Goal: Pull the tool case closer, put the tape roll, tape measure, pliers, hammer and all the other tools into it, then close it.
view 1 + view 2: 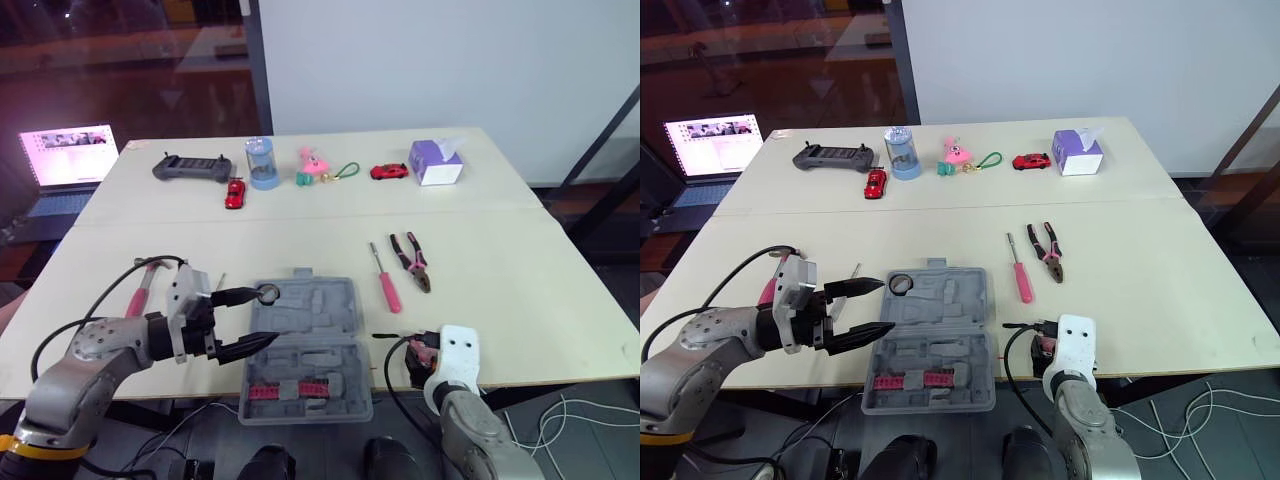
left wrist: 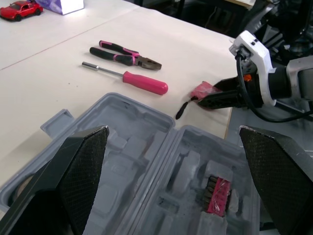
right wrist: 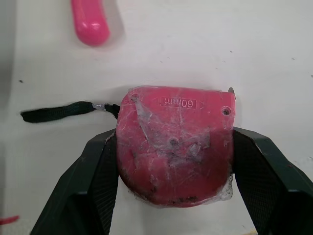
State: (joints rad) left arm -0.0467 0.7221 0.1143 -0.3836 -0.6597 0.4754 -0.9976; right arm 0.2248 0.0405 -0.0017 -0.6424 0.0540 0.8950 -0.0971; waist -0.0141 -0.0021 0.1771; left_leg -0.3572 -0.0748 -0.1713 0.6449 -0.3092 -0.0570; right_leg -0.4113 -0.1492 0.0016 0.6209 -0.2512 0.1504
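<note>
We clamp the tape measure (image 3: 176, 129) in our right gripper (image 3: 175, 169), right of the tool case (image 1: 322, 312); left gripper (image 1: 263, 318) spread wide at its left edge

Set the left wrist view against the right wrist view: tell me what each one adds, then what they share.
Left wrist view adds: the open tool case facing the open left gripper, the pliers, the metal shaft of the screwdriver, and a red toy car. Right wrist view adds: the 60mm marking on the tape measure, and the right gripper with both fingers against its sides. Shared: the pink tape measure, its black strap, the screwdriver's pink handle, the right gripper.
</note>
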